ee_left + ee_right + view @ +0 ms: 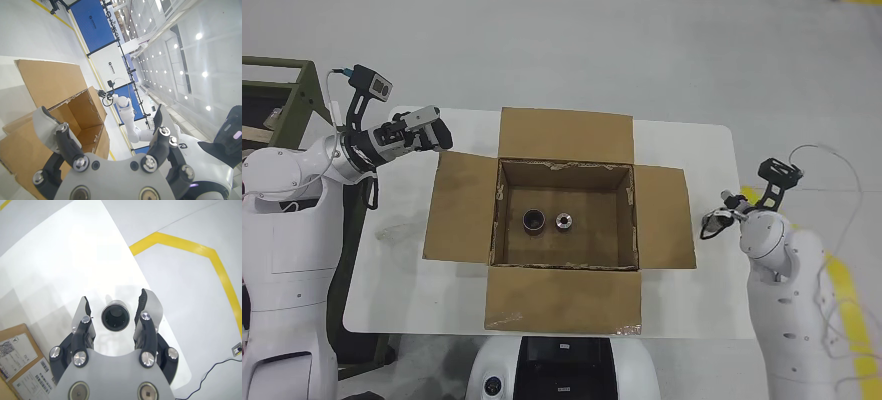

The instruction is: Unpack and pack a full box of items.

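The metal cylinder [115, 318] rests on the tabletop [56, 266] right between the fingers of my right pincer [114, 295], which are spread apart and not touching it. The open box [564, 135] sits between my two pincers, with a dark ring [534, 220] and a small metal piece [564, 221] on its floor. My left pincer [101, 109] hangs spread and empty beside the box. I judge the unpacking partway done, repacking not yet begun

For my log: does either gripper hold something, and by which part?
Nothing. Right gripper is open around a metal cylinder, not touching; left gripper is open.
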Robot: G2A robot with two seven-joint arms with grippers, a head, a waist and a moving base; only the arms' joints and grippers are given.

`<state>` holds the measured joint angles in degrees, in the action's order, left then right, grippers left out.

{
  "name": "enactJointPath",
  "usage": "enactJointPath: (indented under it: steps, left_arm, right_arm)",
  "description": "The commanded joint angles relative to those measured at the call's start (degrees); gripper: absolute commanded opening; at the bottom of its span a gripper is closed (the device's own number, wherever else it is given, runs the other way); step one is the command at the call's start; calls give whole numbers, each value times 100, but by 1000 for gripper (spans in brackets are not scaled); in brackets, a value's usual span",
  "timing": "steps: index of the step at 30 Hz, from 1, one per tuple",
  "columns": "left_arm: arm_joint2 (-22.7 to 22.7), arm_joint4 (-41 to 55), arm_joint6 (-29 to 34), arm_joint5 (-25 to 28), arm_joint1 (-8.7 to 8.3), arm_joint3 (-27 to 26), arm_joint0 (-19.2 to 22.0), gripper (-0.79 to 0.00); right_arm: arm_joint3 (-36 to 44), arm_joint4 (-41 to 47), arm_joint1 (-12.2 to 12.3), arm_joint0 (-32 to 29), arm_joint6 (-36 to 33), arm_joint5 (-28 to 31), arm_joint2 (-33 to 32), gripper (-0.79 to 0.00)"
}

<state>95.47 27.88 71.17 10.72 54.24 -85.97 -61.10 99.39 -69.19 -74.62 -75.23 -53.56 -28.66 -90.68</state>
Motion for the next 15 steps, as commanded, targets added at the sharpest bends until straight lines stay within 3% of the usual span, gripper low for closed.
enactJointPath:
  steps: [1,7,11,15]
  left_arm:
    - [0,0,0,0,0,0,0,0]
    - [0,0,0,0,0,0,0,0]
    - [0,0,0,0,0,0,0,0]
    - [0,0,0,0,0,0,0,0]
  right_arm:
    - [159,-76,6,-8,-82,11,8,-256]
    - [831,-323,11,-41,-340,46,126,-262]
    - [1359,-175,-1,-66,-470,142,206,-219]
    - [1812,-114,0,-106,-554,382,318,-240]
